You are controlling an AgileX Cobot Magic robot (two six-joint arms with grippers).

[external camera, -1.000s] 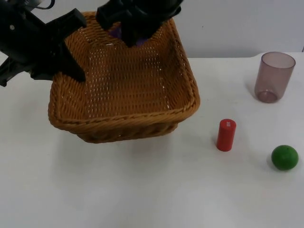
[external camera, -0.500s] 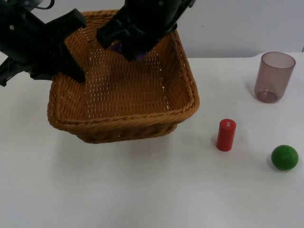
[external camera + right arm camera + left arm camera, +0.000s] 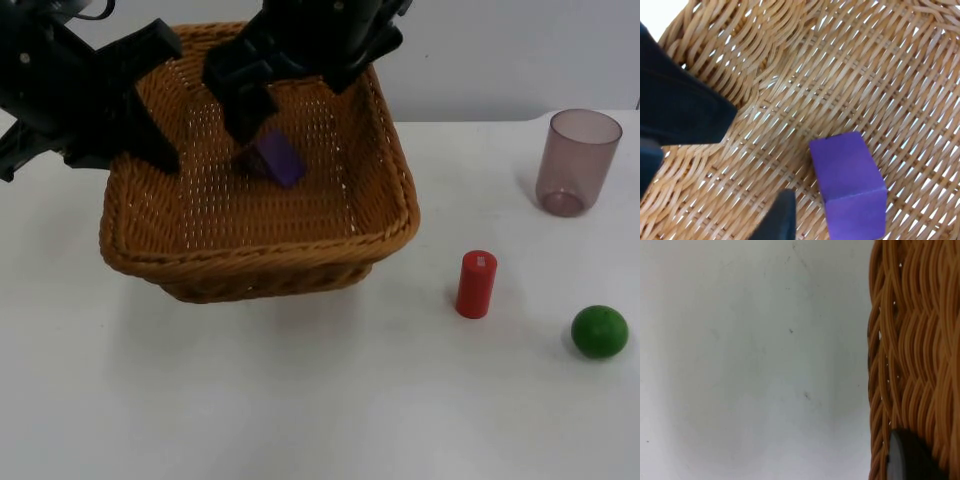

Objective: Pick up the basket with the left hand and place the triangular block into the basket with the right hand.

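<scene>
Purple, the triangular block point(image 3: 276, 158) lies loose on the woven floor of the basket point(image 3: 390, 215), just below the right gripper point(image 3: 290, 90), whose fingers are spread and hold nothing; its long axis slants across the weave. The left gripper point(image 3: 150, 150) pinches the basket's rim beside it. Off to the right gripper's far side stand a red cylinder point(image 3: 476, 284), a green ball point(image 3: 599, 331) and a cup point(image 3: 577, 161).
</scene>
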